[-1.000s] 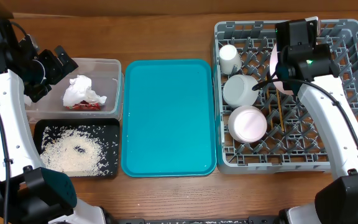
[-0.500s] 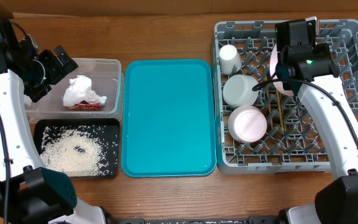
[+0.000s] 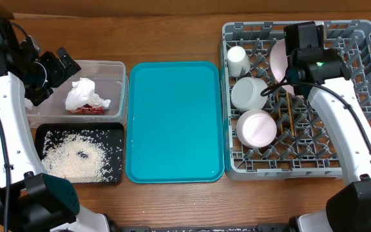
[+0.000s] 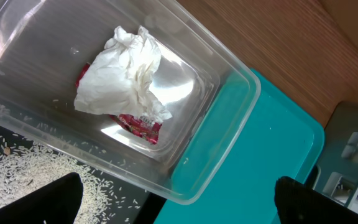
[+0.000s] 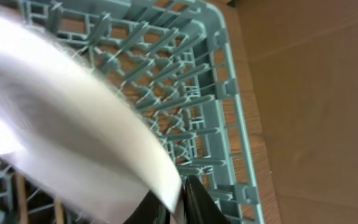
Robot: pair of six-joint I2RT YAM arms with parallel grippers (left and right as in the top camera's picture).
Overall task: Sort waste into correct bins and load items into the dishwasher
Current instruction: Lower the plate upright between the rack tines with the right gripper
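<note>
Pinching the large plate by its rim with the right tool, tilted steeply above the far pegs of the dish rack. Stiff, glossy and breakable; probably slick under so narrow a bite, so better taken deeper on the rim and lowered gently between pegs. Left tool spread wide, holding nothing, above the clear tub with napkin and sauce packet.

Pinkish plate held above rack
</note>
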